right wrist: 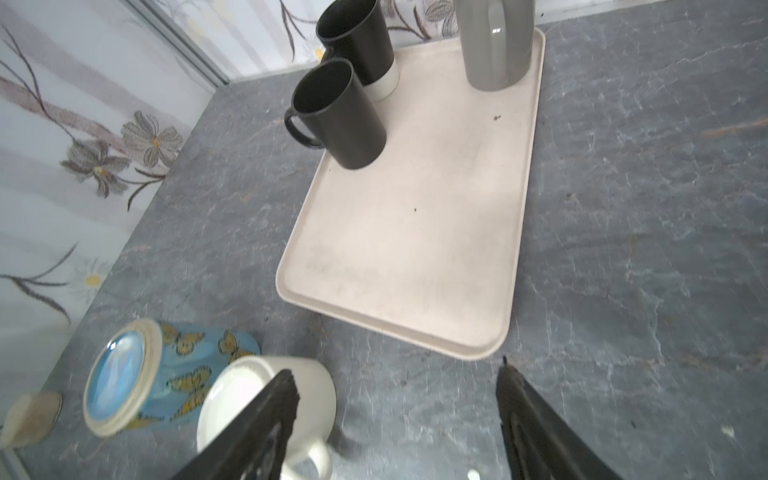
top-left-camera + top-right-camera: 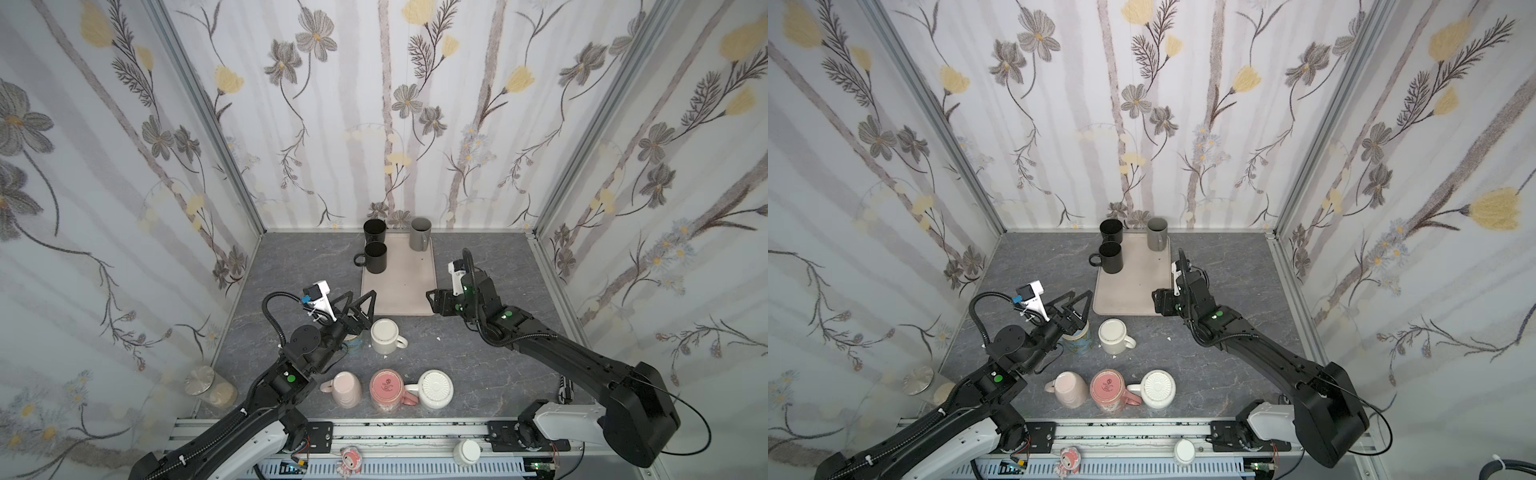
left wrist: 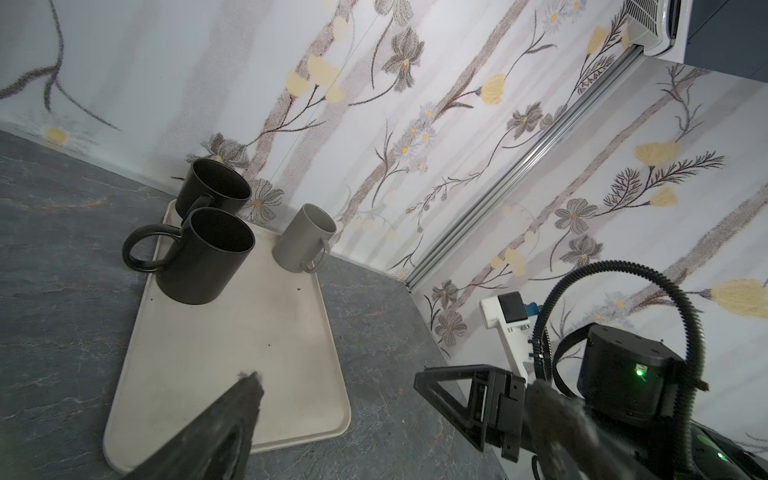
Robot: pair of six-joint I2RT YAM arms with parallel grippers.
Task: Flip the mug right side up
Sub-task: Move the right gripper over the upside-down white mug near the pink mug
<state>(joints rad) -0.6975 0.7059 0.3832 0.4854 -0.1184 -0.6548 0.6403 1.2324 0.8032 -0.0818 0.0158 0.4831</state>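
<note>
Five mugs stand bottom-up on the table (image 2: 457, 365) in both top views: a cream mug (image 2: 384, 336) mid-table, a butterfly mug (image 2: 1077, 344) at its 9 o'clock, a row of three mugs (image 2: 386, 390) at 6 o'clock. The left gripper (image 2: 357, 305), spread wide and empty, hovers by the butterfly mug. The right gripper (image 2: 432, 301) sits at the cream mug's 2 o'clock, by the tray (image 2: 399, 291). Left wrist view: three upright mugs (image 3: 199, 257) on the tray. Right wrist view: right fingers (image 1: 266, 415) parted, nothing between.

Grey marbled table (image 2: 291, 266): beige tray (image 2: 405, 286), five loose mugs (image 2: 384, 336).
</note>
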